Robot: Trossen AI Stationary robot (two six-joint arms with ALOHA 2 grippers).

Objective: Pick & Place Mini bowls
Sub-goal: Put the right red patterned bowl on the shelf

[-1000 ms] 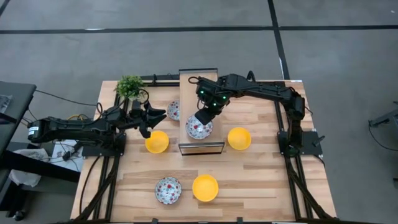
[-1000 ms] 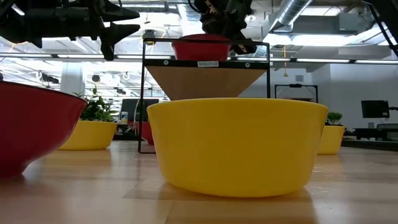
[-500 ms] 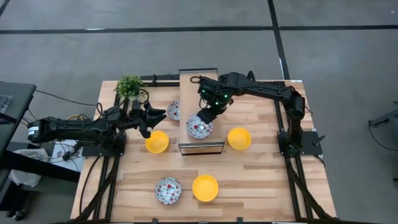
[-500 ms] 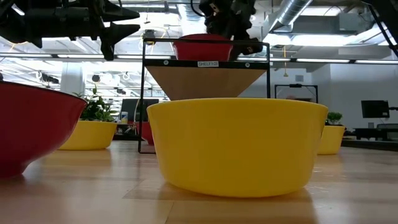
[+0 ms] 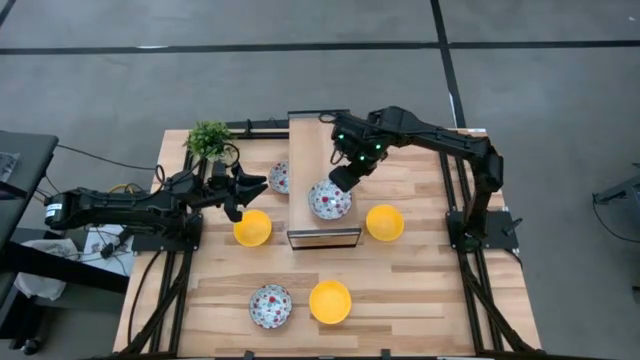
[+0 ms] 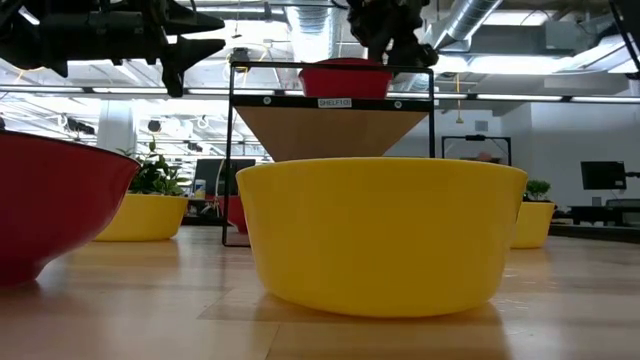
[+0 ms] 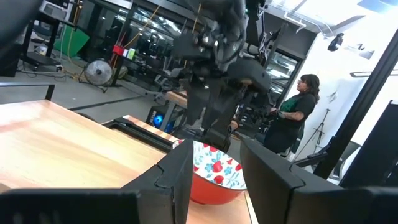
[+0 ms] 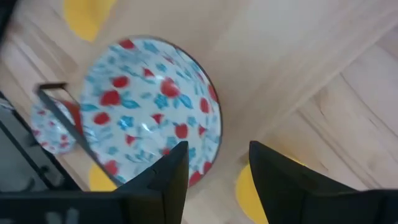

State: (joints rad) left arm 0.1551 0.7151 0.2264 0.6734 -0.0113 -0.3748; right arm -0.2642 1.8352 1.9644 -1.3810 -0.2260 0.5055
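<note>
Standing nearest the table's front edge, a yellow bowl (image 5: 330,301) is seen with a floral bowl (image 5: 271,305) just beside it on the left arm's side; both are well in front of the raised shelf (image 5: 322,237), and nothing is seen inside either. In the low view this yellow bowl (image 6: 381,235) fills the middle of the picture, and the floral bowl's red outside (image 6: 55,205) shows at the edge.

Closer to the shelf, a second yellow bowl (image 5: 252,227) is set just off its left-arm side, and a third yellow bowl (image 5: 384,222) just off its right-arm side; both are seen empty.

On the shelf itself a floral bowl (image 5: 330,200) is resting, upright, near the shelf's front rail, with no contents visible in the right wrist view (image 8: 152,112). The right gripper (image 5: 345,178) is held just behind and above this bowl, its jaws spread and released, with the bowl not gripped.

The left gripper (image 5: 248,190) is found beside the shelf's left-arm side, above the second yellow bowl's far edge, with jaws spread apart and nothing between them.

Behind the left gripper, a third floral bowl (image 5: 280,177) is partly hidden against the shelf's side. Farthest back, a small potted plant (image 5: 208,139) is placed at the table's rear corner, well apart from the shelf.
</note>
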